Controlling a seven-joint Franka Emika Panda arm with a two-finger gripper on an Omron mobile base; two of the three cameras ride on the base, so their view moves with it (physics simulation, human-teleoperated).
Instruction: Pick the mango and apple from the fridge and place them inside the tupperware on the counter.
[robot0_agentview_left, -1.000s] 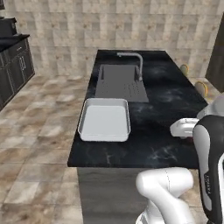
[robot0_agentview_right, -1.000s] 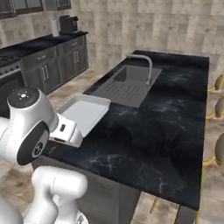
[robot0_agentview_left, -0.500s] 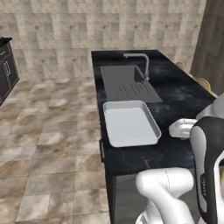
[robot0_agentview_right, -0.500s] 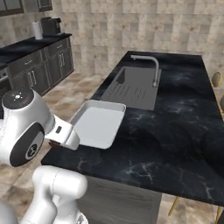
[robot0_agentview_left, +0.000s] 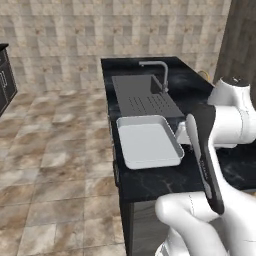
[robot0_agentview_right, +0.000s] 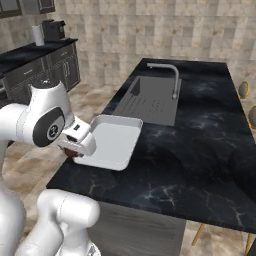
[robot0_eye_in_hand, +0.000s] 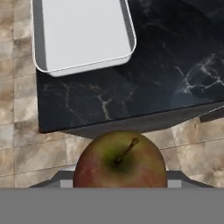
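The glossy black counter (robot0_agentview_right: 200, 150) carries a grey sink (robot0_agentview_left: 142, 95) and the white tupperware (robot0_agentview_left: 147, 142), above beige floor tiles. My claw (robot0_eye_in_hand: 120, 186) pinches the apple (robot0_eye_in_hand: 119, 159) beside the counter's edge; my fingertips show on either side of it.

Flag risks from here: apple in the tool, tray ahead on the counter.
1. The apple hangs over the floor, short of the counter edge; a slip now likely sends it to the tiles.
2. The tray sits close to the counter's near edge; a low approach could clip its rim and push it.
3. The tool holds a round fruit, so it may roll in the grip if the base brakes.
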